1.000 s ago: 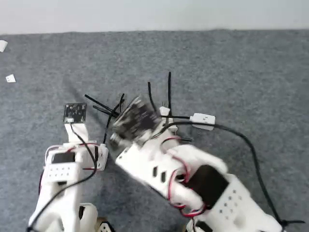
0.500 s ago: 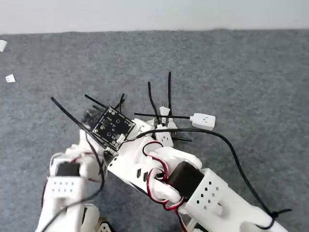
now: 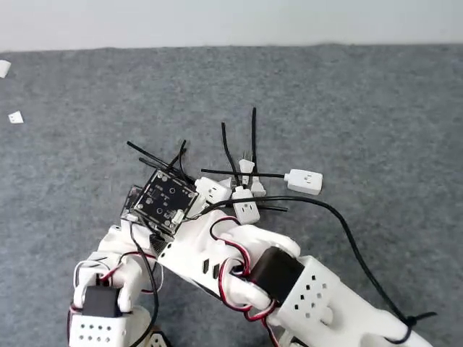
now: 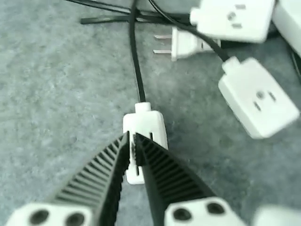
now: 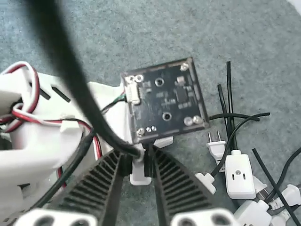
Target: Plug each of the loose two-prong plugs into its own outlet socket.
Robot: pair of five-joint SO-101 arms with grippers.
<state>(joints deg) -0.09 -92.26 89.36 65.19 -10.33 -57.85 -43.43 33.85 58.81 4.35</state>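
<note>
Step is judged as pickup; no pair is mated yet. The left gripper [image 4: 132,137] is seen with jaws nearly together over a white cord end [image 4: 146,129] lying on the grey mat [image 4: 51,94]. A real pinch cannot be confirmed (whether it is a plug or a socket is hidden too). A loose plug [image 4: 183,44] with two bare prongs is lying just beyond it. A socket [image 4: 258,101] and a second socket [image 4: 233,19] are near that, both unplugged. The right gripper [image 5: 138,159] is placed right by the left arm's circuit board [image 5: 164,101]. Its jaws are nearly together, with a white piece [image 5: 139,175] between them and a black cable [image 5: 70,80] passing over the top. Next, a firm grip is likely needed, then prongs lined up square with socket slots. No brand, label or readable writing is found.
</note>
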